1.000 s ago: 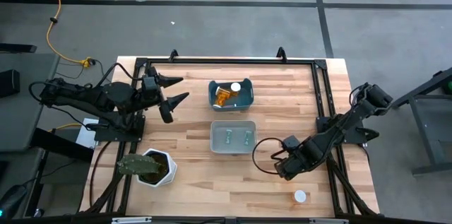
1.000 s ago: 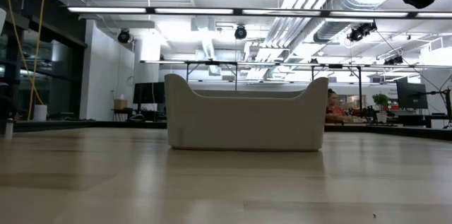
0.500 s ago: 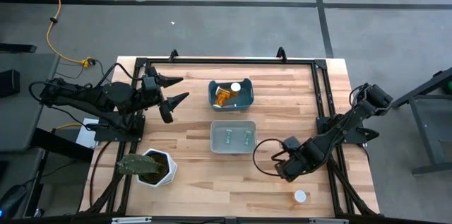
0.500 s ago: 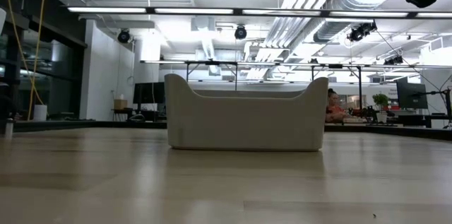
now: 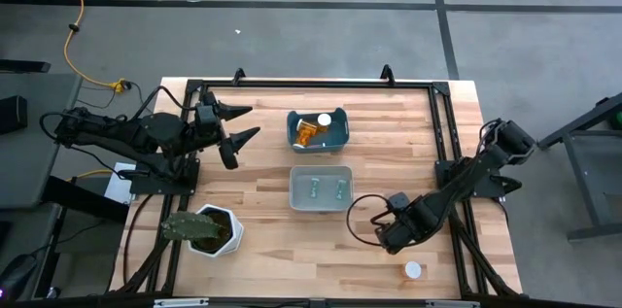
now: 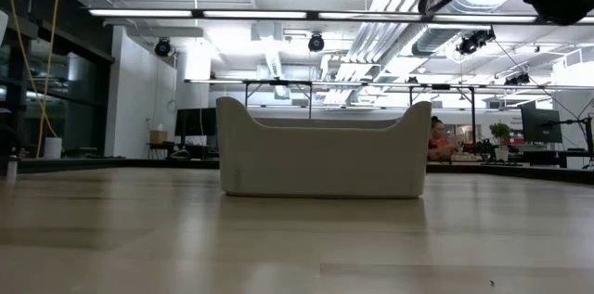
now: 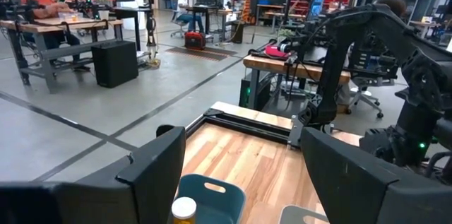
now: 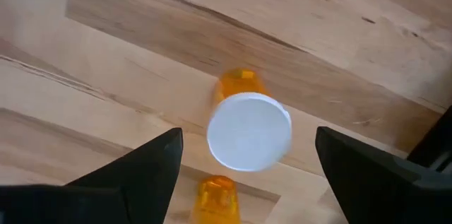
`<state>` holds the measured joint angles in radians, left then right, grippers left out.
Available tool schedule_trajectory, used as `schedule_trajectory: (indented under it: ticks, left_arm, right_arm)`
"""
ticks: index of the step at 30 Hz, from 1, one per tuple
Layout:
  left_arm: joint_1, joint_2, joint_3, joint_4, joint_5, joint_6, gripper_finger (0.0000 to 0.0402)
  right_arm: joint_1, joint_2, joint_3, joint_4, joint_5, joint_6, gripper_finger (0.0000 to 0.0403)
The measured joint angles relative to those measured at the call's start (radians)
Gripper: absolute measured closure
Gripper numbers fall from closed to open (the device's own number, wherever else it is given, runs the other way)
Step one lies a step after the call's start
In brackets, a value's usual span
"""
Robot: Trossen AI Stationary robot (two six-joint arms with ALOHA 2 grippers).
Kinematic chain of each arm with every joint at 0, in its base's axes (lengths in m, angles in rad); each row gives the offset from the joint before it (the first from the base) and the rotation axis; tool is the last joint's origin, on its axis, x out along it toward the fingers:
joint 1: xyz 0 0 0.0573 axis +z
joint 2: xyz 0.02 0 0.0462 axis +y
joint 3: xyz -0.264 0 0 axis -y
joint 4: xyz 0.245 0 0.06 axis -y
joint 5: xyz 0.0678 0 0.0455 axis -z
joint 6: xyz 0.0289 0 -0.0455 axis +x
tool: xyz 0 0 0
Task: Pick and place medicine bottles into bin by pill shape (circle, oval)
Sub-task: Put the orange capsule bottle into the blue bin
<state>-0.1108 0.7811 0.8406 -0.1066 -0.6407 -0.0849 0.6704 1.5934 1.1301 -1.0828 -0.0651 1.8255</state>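
Status, sorting: partly done. Blue bin, well beyond right gripper toward table's far edge, already holds orange bottles w/ white caps. Clear bin, nearer the tool, holds two small greenish items, prob. bottles, too small to confirm. One medicine bottle left: upright on the wood, orange body, white cap, near the tool and facing its wrist cam. Right gripper: fingers spread wide, empty, touching nothing, hovering above the table. Left gripper: parked beside blue bin, fingers apart, empty.
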Motion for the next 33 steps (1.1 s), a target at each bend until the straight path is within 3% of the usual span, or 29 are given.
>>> schedule_trajectory:
  ticks: [27, 33]
  left_arm:
    - [0.000, 0.000, 0.000, 0.001, 0.000, 0.002, 0.0129]
    - [0.000, 0.000, 0.001, 0.008, 0.000, 0.010, 0.0129]
  right_arm:
    - [0.000, 0.089, -0.002, 0.028, -0.019, 0.028, 0.0086]
    - [0.000, 0.082, -0.092, 0.188, -0.067, 0.026, 0.0086]
